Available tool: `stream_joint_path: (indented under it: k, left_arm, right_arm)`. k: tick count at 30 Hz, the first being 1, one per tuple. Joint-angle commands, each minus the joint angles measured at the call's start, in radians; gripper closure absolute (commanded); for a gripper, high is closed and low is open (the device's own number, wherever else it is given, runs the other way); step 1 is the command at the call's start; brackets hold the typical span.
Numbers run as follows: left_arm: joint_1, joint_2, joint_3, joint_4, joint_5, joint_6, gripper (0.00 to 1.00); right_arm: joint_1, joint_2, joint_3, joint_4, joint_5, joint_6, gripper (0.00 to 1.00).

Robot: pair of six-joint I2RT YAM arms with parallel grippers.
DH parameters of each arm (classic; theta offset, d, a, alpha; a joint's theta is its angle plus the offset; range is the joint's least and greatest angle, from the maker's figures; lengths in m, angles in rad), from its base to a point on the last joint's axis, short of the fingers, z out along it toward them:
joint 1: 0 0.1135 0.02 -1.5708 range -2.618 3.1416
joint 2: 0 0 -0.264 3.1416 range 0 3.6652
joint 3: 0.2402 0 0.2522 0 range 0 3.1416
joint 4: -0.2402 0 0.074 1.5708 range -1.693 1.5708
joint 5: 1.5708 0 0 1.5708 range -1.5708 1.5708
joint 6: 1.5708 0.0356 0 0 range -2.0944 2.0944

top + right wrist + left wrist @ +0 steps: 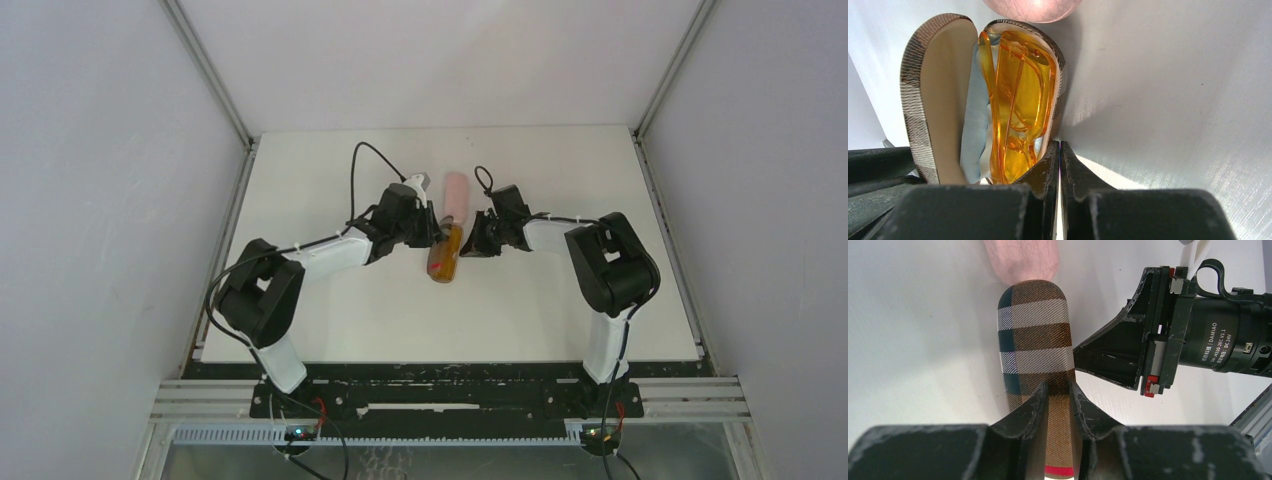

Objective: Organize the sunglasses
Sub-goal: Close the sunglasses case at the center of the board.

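Two grippers on one job: left gripper [1060, 400] rests against the brown plaid case's lid, right gripper [1060, 165], closed and empty, braces the rim, likely steadying it for closing over the orange sunglasses [1018, 95] lying inside on the blue cloth [973, 135].

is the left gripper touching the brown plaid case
Touching. The left wrist view shows the left gripper against the brown plaid case, both fingers on the lid's outer face.
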Motion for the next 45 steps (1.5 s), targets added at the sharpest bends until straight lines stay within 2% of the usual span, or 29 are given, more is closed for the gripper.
stream_joint_path:
  k: [1, 21, 29, 32, 36, 44, 45]
  left_arm:
    - [-0.028, 0.037, 0.044, -0.060, 0.006, 0.017, 0.76]
    - [-0.047, 0.091, 0.059, -0.126, 0.001, -0.020, 0.79]
    - [-0.048, 0.075, 0.061, -0.131, -0.015, -0.016, 0.76]
    - [-0.048, 0.036, 0.056, -0.130, -0.040, -0.008, 0.65]
    - [-0.048, -0.039, 0.045, -0.133, -0.091, 0.011, 0.41]
    - [-0.061, -0.064, 0.088, -0.198, -0.151, 0.095, 0.09]
    - [-0.068, -0.054, 0.105, -0.214, -0.155, 0.109, 0.05]
  right_arm:
    - [0.010, 0.002, 0.035, 0.045, -0.015, 0.009, 1.00]
    - [0.007, -0.006, 0.035, 0.036, -0.012, -0.001, 1.00]
    - [0.005, -0.035, 0.034, 0.003, 0.031, -0.023, 0.99]
    - [0.003, -0.084, 0.017, -0.018, 0.085, -0.037, 0.96]
    - [0.002, -0.202, -0.042, -0.032, 0.181, -0.052, 0.91]
    - [-0.002, -0.498, -0.184, -0.074, 0.354, -0.060, 0.73]
    - [-0.001, -0.538, -0.206, -0.090, 0.375, -0.056, 0.67]
